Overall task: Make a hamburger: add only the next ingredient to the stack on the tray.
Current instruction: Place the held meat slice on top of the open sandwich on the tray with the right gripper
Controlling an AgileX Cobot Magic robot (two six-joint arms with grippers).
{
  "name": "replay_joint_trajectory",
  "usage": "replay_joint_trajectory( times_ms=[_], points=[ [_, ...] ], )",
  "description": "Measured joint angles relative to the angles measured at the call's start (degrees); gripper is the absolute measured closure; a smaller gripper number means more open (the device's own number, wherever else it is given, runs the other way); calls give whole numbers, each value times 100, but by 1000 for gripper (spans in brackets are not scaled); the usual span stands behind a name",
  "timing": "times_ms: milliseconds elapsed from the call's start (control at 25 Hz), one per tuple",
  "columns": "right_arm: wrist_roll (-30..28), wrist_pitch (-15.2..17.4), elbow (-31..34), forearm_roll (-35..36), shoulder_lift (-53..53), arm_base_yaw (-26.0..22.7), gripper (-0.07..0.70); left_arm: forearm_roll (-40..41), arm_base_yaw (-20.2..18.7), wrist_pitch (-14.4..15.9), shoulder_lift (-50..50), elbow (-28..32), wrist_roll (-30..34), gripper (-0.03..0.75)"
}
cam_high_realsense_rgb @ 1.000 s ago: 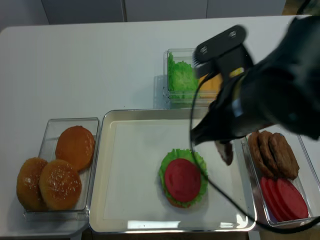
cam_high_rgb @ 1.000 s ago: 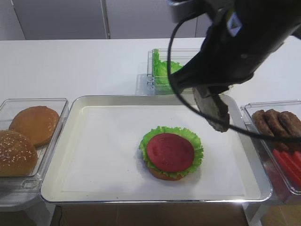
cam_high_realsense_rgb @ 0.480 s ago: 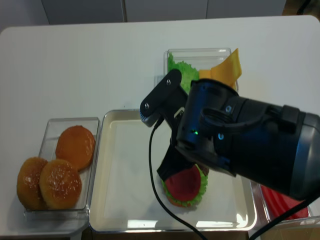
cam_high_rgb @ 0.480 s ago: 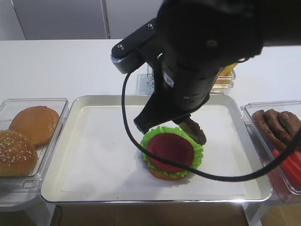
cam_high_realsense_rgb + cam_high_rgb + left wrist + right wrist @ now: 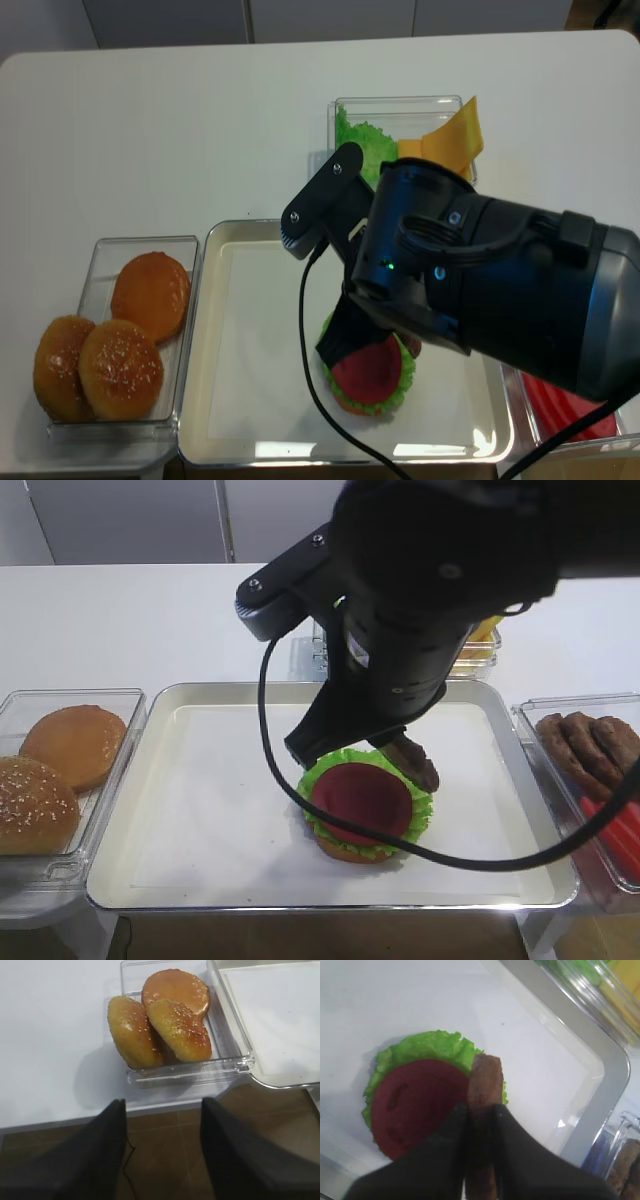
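Right gripper [image 5: 479,1110] jaws clamped on the meat patty [image 5: 485,1085] — held on edge, above the right rim of the stack [image 5: 365,805], centre of the tray [image 5: 200,780]. Left gripper [image 5: 160,1150] lower frame, off the worktop — jaws apart, nothing between them.

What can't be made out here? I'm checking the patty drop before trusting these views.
- Stack, realsense view: upper part hidden by the right arm.
- Patty, right wrist view: lower end cut off by the frame edge and covered by the right gripper.
- Left gripper, left wrist view: dark, blurred, finger bases cut off.
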Motion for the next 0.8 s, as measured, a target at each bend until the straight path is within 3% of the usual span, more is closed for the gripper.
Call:
replay_joint_trajectory(
  times_ms=[800],
  points=[
    [-201, -11, -11, 258, 167, 0, 498, 0, 0, 0, 0, 0, 0, 359]
  ],
)
